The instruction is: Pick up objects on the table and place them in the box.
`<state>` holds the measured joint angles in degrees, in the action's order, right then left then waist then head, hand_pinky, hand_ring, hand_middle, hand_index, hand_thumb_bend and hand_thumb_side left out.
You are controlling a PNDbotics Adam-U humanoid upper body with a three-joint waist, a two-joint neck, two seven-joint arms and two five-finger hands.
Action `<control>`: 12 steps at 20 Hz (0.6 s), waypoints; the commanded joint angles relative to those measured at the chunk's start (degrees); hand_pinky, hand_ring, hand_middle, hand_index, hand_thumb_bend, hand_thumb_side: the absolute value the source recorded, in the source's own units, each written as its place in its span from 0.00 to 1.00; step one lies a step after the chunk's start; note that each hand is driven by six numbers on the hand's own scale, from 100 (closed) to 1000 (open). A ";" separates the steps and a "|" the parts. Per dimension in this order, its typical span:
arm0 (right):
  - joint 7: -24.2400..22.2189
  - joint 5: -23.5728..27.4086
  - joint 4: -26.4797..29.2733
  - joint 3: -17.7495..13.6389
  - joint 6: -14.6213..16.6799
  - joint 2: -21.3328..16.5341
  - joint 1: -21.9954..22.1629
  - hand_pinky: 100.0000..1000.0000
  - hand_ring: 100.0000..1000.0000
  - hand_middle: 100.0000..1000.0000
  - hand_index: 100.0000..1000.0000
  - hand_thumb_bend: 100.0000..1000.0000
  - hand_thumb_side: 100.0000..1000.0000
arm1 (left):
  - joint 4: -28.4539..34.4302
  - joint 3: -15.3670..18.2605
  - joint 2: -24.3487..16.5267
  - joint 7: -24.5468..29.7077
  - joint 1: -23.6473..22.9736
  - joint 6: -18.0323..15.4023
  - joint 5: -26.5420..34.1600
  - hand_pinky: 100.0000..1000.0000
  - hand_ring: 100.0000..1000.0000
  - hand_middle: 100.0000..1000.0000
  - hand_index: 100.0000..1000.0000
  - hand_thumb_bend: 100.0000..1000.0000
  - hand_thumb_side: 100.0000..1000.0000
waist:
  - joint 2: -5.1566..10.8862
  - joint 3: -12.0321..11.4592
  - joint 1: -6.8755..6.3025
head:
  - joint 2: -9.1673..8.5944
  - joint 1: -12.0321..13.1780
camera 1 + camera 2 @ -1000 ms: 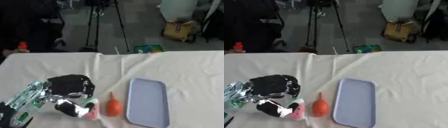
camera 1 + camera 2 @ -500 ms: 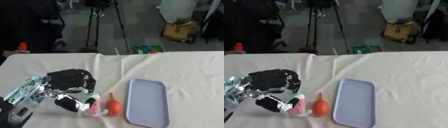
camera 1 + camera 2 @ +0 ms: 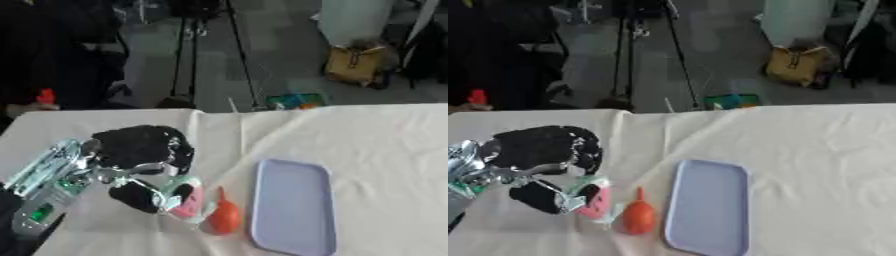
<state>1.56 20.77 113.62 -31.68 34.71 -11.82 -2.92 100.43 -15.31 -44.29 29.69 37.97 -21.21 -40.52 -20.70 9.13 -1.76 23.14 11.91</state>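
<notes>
White cloth covers the table. At the left, the left hand has its fingers curled round a pink thing, likely to lift it. An orange bulb lies just beside it, then the tray.

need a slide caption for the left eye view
Left hand curled around a pink object beside an orange bulb and lavender tray on a white-clothed table.

Left hand with pink object lifted, moved up-table.
</notes>
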 commanded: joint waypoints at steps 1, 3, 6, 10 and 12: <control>-0.13 0.44 0.97 0.04 -0.01 -1.66 0.24 0.81 0.82 0.74 0.82 0.00 0.82 | 0.95 0.91 -1.82 0.42 1.99 0.06 1.41 0.84 0.67 0.49 0.43 0.00 0.57 | 1.60 0.12 -0.03 | 0.17 0.17; -0.18 0.50 0.97 0.11 -0.06 -1.75 0.30 0.81 0.82 0.74 0.82 0.00 0.82 | 0.94 0.90 -1.65 0.72 2.98 0.15 2.39 0.84 0.66 0.49 0.43 0.00 0.56 | 1.76 0.17 -0.08 | 0.27 0.18; -0.26 0.57 0.97 0.19 -0.14 -1.87 0.37 0.81 0.82 0.74 0.82 0.00 0.82 | 0.89 0.84 -1.37 1.20 4.26 0.31 3.54 0.84 0.65 0.48 0.43 0.00 0.55 | 1.96 0.27 -0.15 | 0.37 0.26; -0.47 0.71 0.97 0.44 -0.33 -2.12 0.51 0.81 0.83 0.74 0.82 0.00 0.82 | -0.15 0.43 0.12 2.38 8.05 0.63 6.02 0.83 0.64 0.47 0.42 0.00 0.55 | 2.41 0.64 -0.37 | 0.62 0.52; -0.61 0.80 0.97 0.58 -0.45 -2.24 0.52 0.81 0.83 0.74 0.82 0.00 0.82 | -1.15 0.18 1.58 3.13 10.52 0.83 7.31 0.83 0.64 0.46 0.42 0.00 0.55 | 2.58 0.97 -0.54 | 0.73 0.79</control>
<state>1.14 21.12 113.62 -31.04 34.30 -12.30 -2.45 99.24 -15.42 -42.43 32.35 47.33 -20.48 -34.20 -19.46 10.09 -2.47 23.63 12.42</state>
